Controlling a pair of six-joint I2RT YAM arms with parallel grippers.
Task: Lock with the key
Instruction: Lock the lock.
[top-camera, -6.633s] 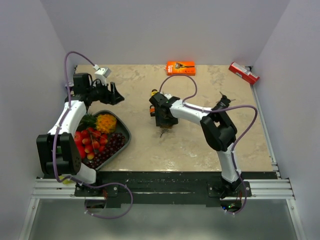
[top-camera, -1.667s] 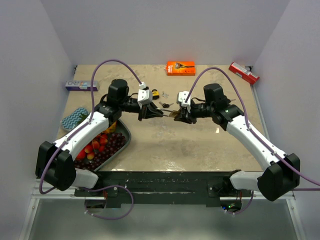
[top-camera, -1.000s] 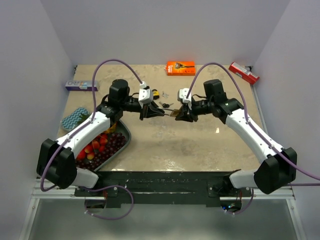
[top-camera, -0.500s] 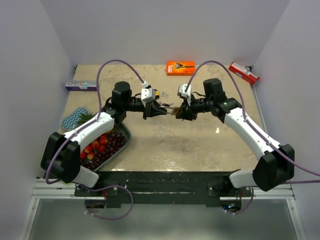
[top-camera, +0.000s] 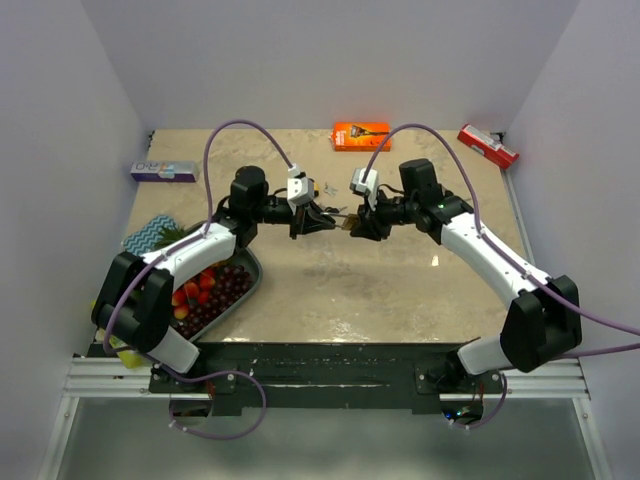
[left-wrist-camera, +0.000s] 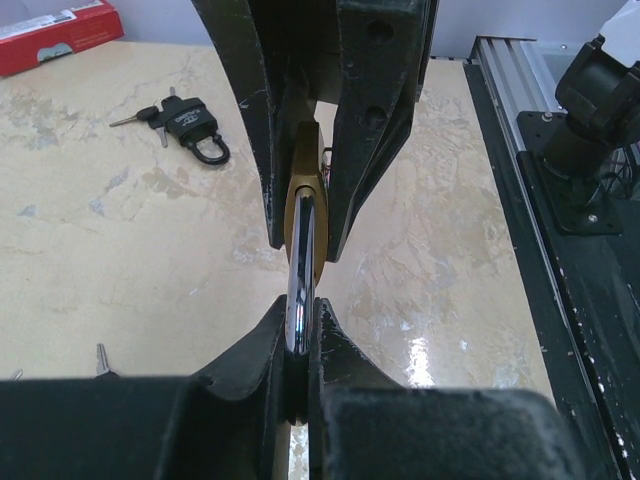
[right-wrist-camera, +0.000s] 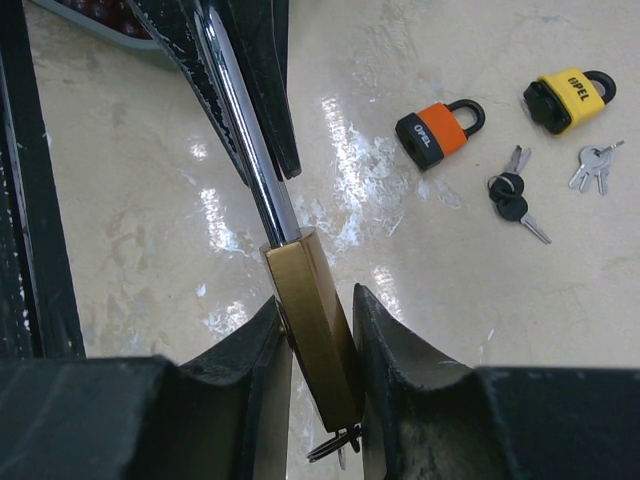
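**Brass padlock clamped between both grippers**

Brass and steel are showing mid-table, where the brass padlock (top-camera: 346, 222) is hanging clear of the table (top-camera: 400, 290) between the two arms.

1. The left gripper (left-wrist-camera: 299, 345) is pinching the padlock's steel shackle (left-wrist-camera: 299, 275) edge-on between its fingers (left-wrist-camera: 335, 345).
2. The right gripper (right-wrist-camera: 318, 400) is pressing its fingers (right-wrist-camera: 395, 350) against the two flat faces of the padlock's brass body (right-wrist-camera: 312, 310), at the end opposite the shackle.
3. A key ring (right-wrist-camera: 335, 445) is hanging at the bottom end of the body. Whether a key is sitting in the keyhole cannot be told.

**Surrounding items, referenced to the brass padlock**

- An orange padlock (right-wrist-camera: 438, 130), a yellow padlock (right-wrist-camera: 567, 98), two black-headed keys (right-wrist-camera: 515, 200) and a bunch of silver keys (right-wrist-camera: 595, 165) are lying on the table near it, toward the far wall.
- A black padlock (left-wrist-camera: 195, 128) with keys is lying near it on the right arm's side.
- An orange pack (top-camera: 361, 135) and a red box (top-camera: 487, 145) are sitting well beyond it at the far edge.
- A fruit tray (top-camera: 245, 262) is resting well apart from it, on the left arm's side.
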